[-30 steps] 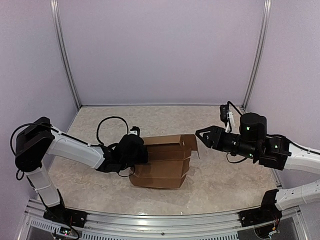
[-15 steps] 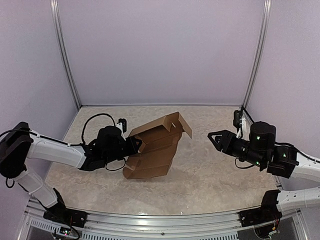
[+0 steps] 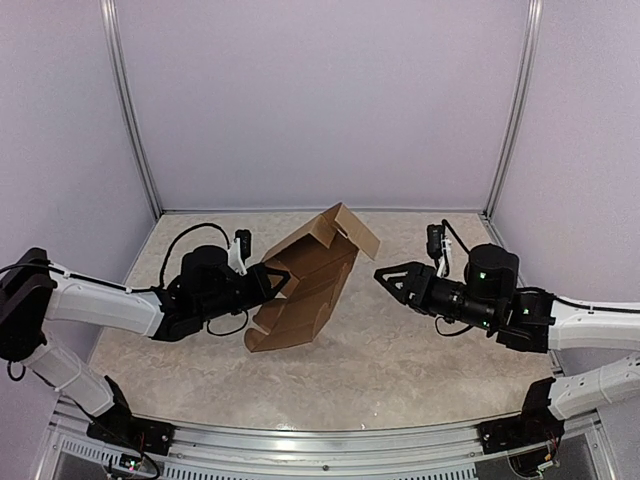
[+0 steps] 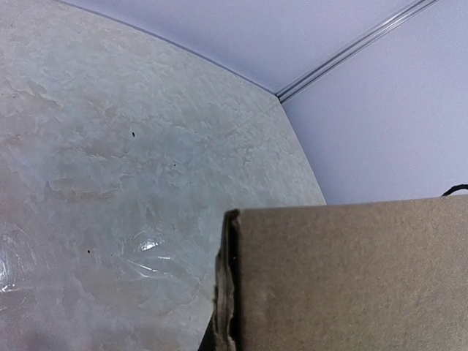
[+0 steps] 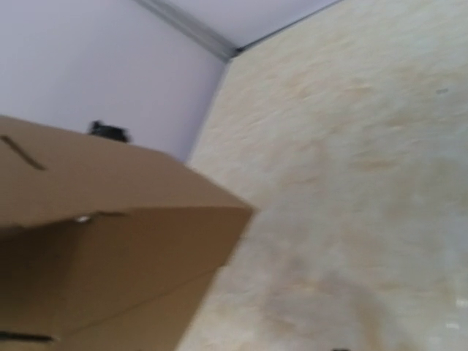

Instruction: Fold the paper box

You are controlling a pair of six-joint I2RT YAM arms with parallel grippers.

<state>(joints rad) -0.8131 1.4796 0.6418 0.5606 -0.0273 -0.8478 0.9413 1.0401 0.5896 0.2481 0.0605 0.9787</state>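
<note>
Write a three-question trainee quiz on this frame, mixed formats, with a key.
1. True or false: the right claw is apart from the paper box.
2. What grips the paper box? A: the left claw. B: the right claw. C: both.
3. Fill in: the paper box does not lie flat. It is held ___, with its lower end off the table.

Key
1. True: there is a bare gap between its open fingers and the box.
2. A: it is shut on the box's left edge.
3. Tilted.
</note>
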